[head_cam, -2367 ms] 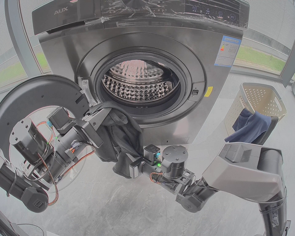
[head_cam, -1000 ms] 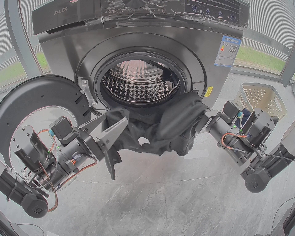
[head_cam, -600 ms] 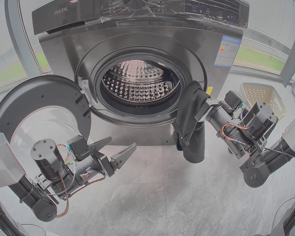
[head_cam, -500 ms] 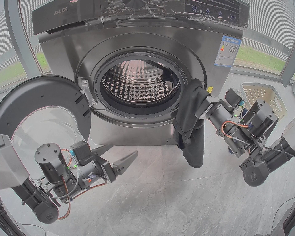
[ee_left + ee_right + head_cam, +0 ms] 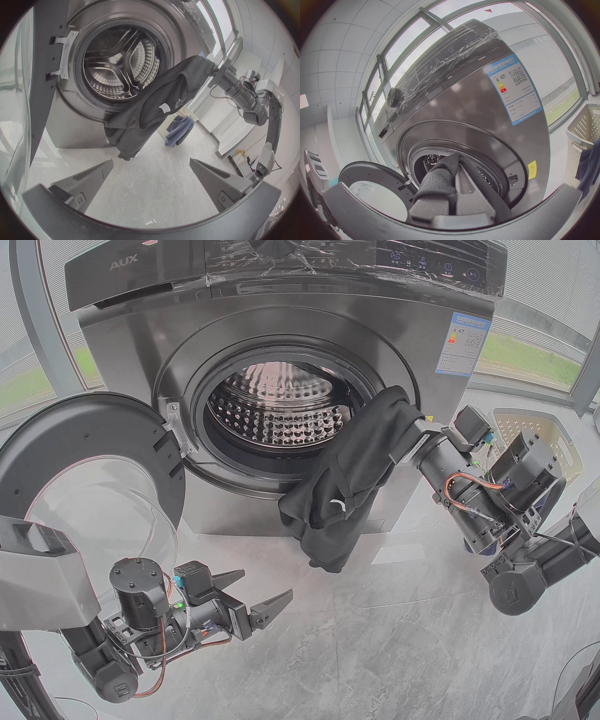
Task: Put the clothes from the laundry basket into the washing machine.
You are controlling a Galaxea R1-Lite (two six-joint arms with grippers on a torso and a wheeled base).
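My right gripper: clamped on the black garment at the right rim of the washing machine opening.
Garment: hangs across the rim's lower right, outside the drum.
My left gripper: fingers apart, holding nothing, low over the floor.
Door: swung wide to my left.
Laundry basket: behind my right arm, blue clothes draped over it.

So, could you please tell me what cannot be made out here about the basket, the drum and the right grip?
- Basket: head view, largely behind the right arm; contents cannot be counted. The right wrist view's edge cuts it off.
- Drum: head view, the black garment covers its lower right rim.
- Right gripper: head view, jaws wrapped in the garment; how much cloth they pinch is unclear.
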